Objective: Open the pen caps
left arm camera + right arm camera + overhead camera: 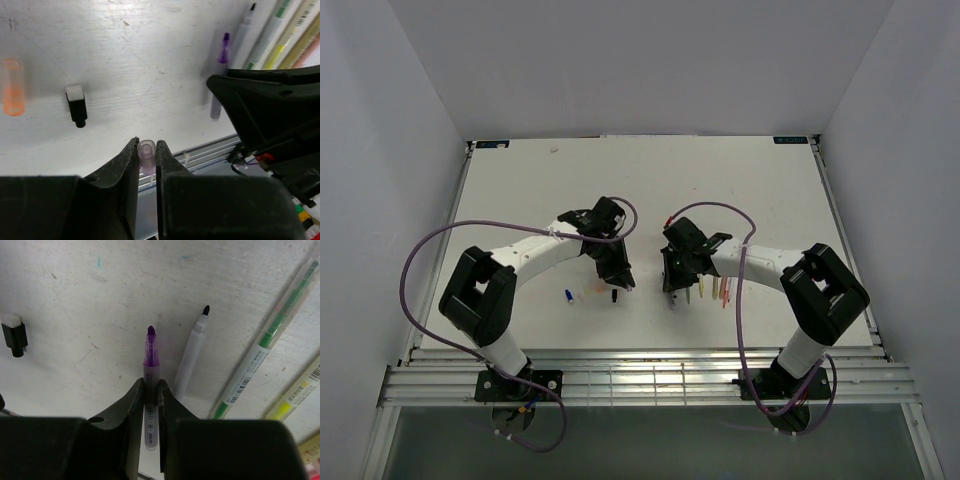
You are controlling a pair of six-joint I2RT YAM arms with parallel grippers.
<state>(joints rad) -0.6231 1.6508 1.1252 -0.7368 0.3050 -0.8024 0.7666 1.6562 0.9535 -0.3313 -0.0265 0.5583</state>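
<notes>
On the white table (520,200), the right gripper (151,386) clamps an uncapped purple plastic pen (150,352). The left gripper (147,146) pinches a small translucent purple cap (146,156) above the table. A black rectangular cap (76,105) and a clear orange tubular cap (13,93) lie nearby on the table.

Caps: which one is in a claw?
The purple cap, pinched in the left claw. The orange cap and black cap lie loose.
</notes>
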